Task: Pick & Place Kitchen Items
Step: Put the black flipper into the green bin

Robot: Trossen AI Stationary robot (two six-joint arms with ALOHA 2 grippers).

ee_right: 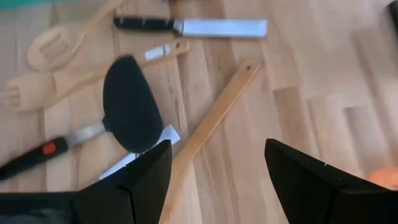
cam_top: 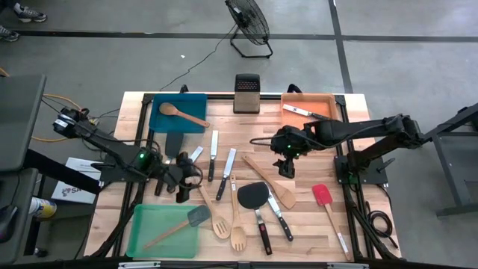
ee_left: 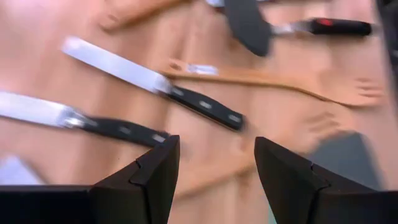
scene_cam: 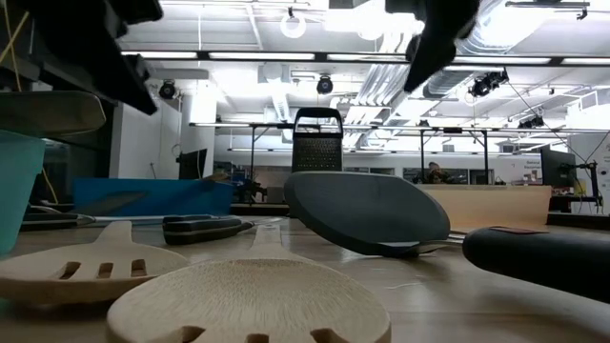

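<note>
Kitchen items lie across the wooden table: several black-handled knives [cam_top: 213, 157] [cam_top: 226, 173], a black spatula [cam_top: 254, 196], a wooden spatula [cam_top: 269, 179], a red spatula [cam_top: 323, 196], a slotted wooden spoon [cam_top: 216, 217] and a wooden fork [cam_top: 237, 228]. My left gripper [cam_top: 184, 181] is open and empty above the table, left of the knives [ee_left: 199, 106]. My right gripper [cam_top: 284, 167] is open and empty above the wooden spatula's handle [ee_right: 214, 118], with the black spatula [ee_right: 127, 106] beside it.
A blue tray [cam_top: 160, 119] at the far left holds a wooden spoon. An orange tray [cam_top: 325, 101] at the far right holds a knife. A green tray [cam_top: 146, 235] at the near left holds a grey spatula. A metal grater [cam_top: 246, 93] stands at the far middle.
</note>
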